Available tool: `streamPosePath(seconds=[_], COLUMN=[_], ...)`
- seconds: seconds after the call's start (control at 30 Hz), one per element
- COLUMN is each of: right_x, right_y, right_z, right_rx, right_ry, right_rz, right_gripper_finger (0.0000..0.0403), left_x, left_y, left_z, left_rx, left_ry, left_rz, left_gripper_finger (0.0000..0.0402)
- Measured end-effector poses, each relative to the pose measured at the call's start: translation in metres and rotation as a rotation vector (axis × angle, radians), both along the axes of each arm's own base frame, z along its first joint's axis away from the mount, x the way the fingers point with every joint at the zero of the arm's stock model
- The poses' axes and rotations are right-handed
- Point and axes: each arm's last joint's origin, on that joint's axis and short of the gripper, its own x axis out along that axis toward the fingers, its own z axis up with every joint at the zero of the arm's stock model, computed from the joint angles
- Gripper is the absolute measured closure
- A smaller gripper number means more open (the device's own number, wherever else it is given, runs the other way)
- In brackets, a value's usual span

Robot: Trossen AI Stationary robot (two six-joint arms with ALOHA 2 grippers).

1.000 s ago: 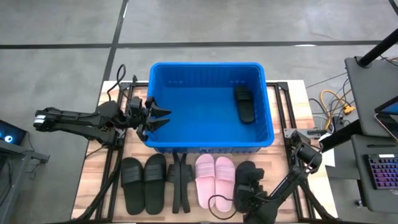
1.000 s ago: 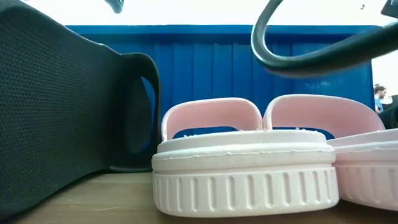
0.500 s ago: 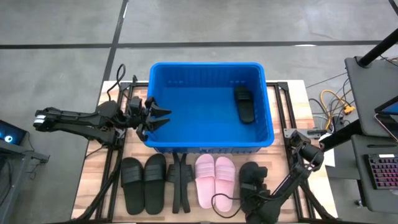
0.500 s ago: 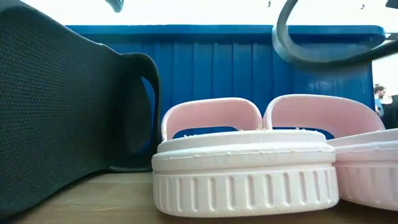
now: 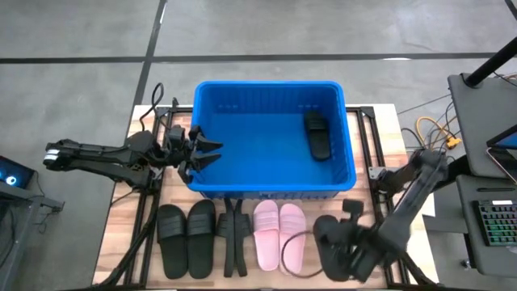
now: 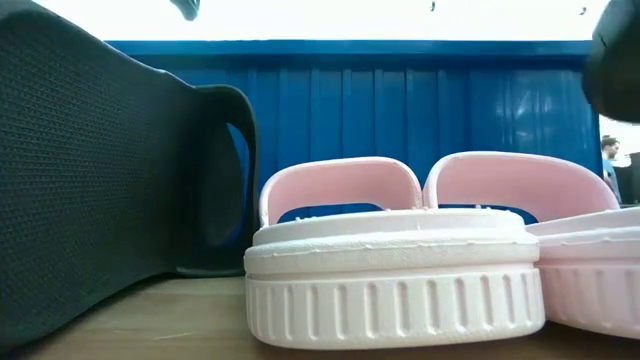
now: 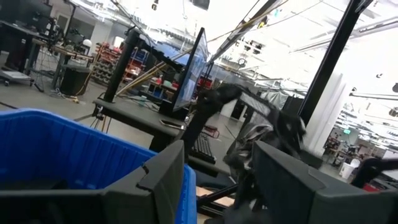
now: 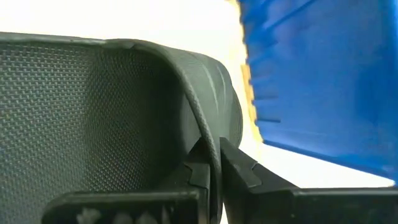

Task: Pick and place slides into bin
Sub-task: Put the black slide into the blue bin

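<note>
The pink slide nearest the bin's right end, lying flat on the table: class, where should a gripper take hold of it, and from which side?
Probably the wide strap of that pink slide, approached from above. It lies sole down with its strap arching clear of the footbed, as the low view shows, so one finger could slip under. Its mate lies close beside it, so a sideways pinch across the sole looks cramped.

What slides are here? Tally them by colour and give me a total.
Black slides: 6. One is in the bin, four are on the table, and one is clamped in the right gripper.
Pink slides: 2, side by side on the table.
Total: 8
</note>
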Motion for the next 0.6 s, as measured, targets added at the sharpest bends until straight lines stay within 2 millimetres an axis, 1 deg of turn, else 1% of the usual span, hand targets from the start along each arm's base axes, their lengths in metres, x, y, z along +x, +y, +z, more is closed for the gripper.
streamPosePath(seconds=[0.13, 0.3, 0.4, 0.6], right_x=[-0.009, -0.015, -0.018, -0.016], right_y=[-0.025, -0.05, -0.065, -0.099], right_z=[0.036, 0.071, 0.083, 0.097], right_rx=[0.117, 0.135, 0.082, -0.065], right_ry=[-0.174, -0.427, -0.505, -0.544], right_rz=[-0.054, -0.053, -0.035, -0.018], right_gripper_finger=[0.0393, 0.0394, 0.0394, 0.0392], left_x=[0.002, 0.002, 0.002, 0.002], left_y=[0.0, 0.0, 0.0, 0.0], left_z=[0.0, 0.0, -0.001, 0.0], left_rx=[0.0, 0.0, 0.0, 0.001], left_ry=[0.003, -0.007, -0.005, -0.008], left_rz=[0.0, 0.0, 0.0, 0.0], left_gripper_finger=[0.0226, 0.0226, 0.0226, 0.0226])
